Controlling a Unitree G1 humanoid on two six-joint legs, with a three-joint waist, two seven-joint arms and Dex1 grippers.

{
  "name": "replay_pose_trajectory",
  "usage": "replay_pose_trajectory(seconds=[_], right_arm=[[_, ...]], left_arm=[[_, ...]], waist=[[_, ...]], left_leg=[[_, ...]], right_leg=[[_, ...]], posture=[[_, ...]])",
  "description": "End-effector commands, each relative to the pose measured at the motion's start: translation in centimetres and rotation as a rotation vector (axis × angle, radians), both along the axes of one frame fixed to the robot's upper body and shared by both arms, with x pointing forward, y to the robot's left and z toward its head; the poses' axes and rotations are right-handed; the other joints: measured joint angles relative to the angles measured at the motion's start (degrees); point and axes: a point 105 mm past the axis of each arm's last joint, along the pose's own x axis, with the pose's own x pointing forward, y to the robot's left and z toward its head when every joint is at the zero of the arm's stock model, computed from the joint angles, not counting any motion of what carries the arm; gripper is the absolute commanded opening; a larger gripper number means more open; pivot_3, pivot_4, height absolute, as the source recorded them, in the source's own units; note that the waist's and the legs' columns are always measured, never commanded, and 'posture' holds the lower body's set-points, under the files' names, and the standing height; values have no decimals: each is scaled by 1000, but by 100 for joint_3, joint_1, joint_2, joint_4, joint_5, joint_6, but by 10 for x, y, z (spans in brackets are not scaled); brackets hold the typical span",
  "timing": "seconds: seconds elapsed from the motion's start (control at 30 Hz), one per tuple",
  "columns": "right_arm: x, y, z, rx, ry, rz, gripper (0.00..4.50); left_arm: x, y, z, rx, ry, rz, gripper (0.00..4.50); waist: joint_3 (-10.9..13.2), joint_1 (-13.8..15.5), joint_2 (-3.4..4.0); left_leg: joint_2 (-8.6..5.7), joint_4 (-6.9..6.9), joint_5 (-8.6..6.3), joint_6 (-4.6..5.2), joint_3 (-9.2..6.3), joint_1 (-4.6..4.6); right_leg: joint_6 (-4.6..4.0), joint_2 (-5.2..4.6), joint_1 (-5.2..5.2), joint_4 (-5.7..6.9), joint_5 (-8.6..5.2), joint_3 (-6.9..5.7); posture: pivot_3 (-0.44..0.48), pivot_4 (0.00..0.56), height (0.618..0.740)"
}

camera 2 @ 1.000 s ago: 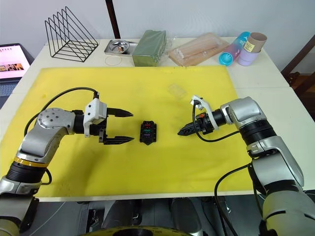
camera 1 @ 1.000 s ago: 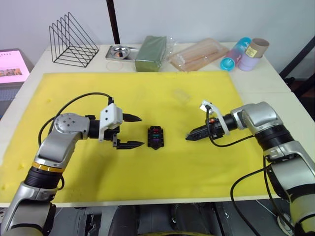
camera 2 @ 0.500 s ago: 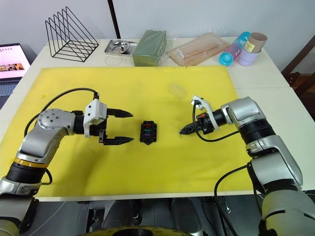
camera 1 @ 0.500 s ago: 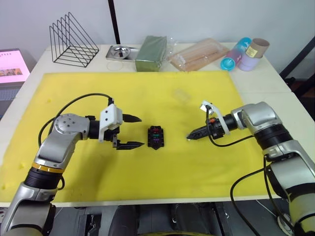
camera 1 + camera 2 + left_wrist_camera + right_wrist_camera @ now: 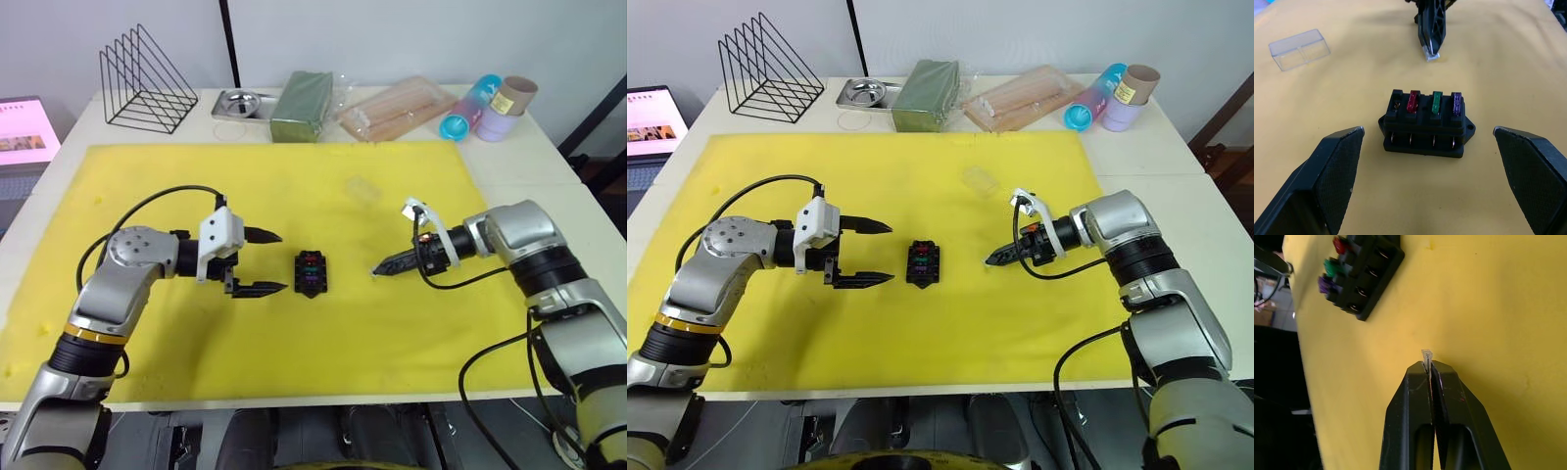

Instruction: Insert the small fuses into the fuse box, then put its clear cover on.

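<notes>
Fuse box (image 5: 311, 272), black and slotted, sits near the middle of my yellow mat (image 5: 294, 333), between my two grippers and touching neither. Largest in the scene is that mat, spread over a white table (image 5: 509, 162) whose far edge carries one wire rack (image 5: 144, 82), one steel tray (image 5: 240, 104), one dark green block (image 5: 301, 105), one clear bag of sticks (image 5: 397, 108), and tubes (image 5: 490, 108) lying at the far right corner. My left gripper (image 5: 263, 261) hovers just to the box's left with its two fingers spread wide and nothing between them; in the left wrist view the box lies centred in the gap between those fingers (image 5: 1327, 176), clear of both. My right gripper (image 5: 379, 271) points at the box from the right, near it but apart, its fingers pressed together on one pale grey fuse (image 5: 1426, 355) that juts from the tips just above the mat. One clear cover (image 5: 1299, 49) lies on the mat beyond the box, toward the far side and well apart from both grippers. Three fuses stand seated in the box: one red fuse (image 5: 1412, 101), one green fuse (image 5: 1436, 102) and one purple fuse (image 5: 1456, 103), in a row, with one end slot (image 5: 1396, 103) beside the red one unfilled.
</notes>
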Motion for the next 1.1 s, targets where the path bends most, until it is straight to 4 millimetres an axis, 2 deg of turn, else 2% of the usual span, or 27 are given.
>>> replay_pose_trajectory(seconds=[0.03, 0.2, 0.27, 0.47, 0.67, 1.1], right_arm=[[0, 4, 26, 73, -17, -56, 47], [-7, 10, 32, 145, 74, -163, 47], [-16, 13, 30, 184, 95, -182, 47], [-36, 23, 11, 226, 75, -205, 47], [-37, 36, -7, 289, 76, -347, 47], [-39, 32, -19, 271, 113, -488, 47]], left_arm=[[0, -2, 9, -11, -40, -8, 4500], [0, -2, 9, -14, -39, -7, 4500], [0, -2, 8, -14, -38, -8, 4500], [0, -3, 7, -17, -36, -8, 4500], [1, -4, 7, -18, -39, -8, 4500], [2, -5, 5, -14, -50, -13, 4500]], waist=[[0, 2, 0], [0, 2, 0], [0, 7, -1], [0, 10, -1], [-1, -10, -1], [-2, -7, -2]], left_leg=[[0, 0, 0, 0, -1, 0], [1, -2, 0, 0, -3, 0], [1, -3, 0, 0, -2, -1], [-1, 0, 0, 0, 1, -2], [1, -5, 0, 0, 0, 0], [1, -7, 0, 0, 3, -1]], right_leg=[[0, 0, 0, 0, 0, 0], [0, 0, 0, 0, 0, 0], [0, 0, 1, -1, 0, 0], [1, -4, 3, 0, 0, 2], [1, 8, 0, 3, 0, 3], [1, 5, 2, 0, 0, 3]], posture=[[0, 150, 740], [0, 150, 740], [0, 150, 740], [0, 150, 740], [0, 150, 740], [0, 150, 740]])
